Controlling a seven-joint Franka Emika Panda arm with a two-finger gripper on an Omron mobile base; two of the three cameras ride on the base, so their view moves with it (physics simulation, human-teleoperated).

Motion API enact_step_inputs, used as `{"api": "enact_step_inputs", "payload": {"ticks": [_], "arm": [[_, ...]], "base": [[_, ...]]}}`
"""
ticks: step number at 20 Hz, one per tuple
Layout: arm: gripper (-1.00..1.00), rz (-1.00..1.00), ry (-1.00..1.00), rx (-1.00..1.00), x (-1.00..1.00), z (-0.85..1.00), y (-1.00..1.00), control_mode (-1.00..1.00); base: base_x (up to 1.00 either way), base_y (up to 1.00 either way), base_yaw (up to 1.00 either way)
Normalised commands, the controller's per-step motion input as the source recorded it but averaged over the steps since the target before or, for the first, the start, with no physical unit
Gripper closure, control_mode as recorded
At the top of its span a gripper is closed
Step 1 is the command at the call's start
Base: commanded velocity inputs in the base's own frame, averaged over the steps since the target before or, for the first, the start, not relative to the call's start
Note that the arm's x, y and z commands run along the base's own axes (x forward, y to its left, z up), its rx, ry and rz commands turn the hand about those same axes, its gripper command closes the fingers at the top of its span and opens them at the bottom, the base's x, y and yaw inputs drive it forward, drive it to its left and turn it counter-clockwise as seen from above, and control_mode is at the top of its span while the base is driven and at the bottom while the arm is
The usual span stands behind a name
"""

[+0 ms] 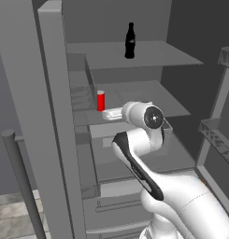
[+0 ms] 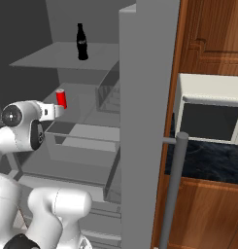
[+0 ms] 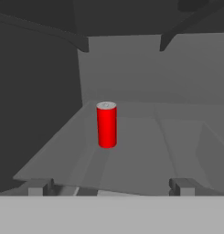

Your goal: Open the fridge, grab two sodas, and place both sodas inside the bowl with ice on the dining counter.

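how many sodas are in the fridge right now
2. A black bottle stands on the upper shelf. A red can stands upright on the shelf below, just ahead of the open end effector. Others may be hidden behind the doors.

Fridge [image 1: 50, 116] with doors open. Bottle [image 1: 130, 41] upright on the upper shelf [image 1: 148, 53]; can [image 1: 101, 101] upright on the shelf below, toward its left side, lower than the bottle and to its left in the left base view. Gripper [image 3: 111, 186] at that shelf's front edge, the can ahead of it and apart. Microwave [image 2: 210, 114] to the right of the fridge, on a counter [image 2: 208, 160].
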Motion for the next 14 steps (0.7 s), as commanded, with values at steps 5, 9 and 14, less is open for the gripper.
{"api": "enact_step_inputs", "payload": {"ticks": [5, 9, 14], "arm": [[-1.0, 0.0, 0.0, 0.0, 0.17, 0.0, 0.04, -1.0], [-1.0, 0.0, 0.0, 0.0, 0.18, 0.0, 0.0, -1.0], [-1.0, 0.0, 0.0, 0.0, 0.25, -0.01, 0.0, -1.0]], "base": [[0.0, 0.0, 0.0], [0.0, 0.0, 0.0], [0.0, 0.0, 0.0]]}}
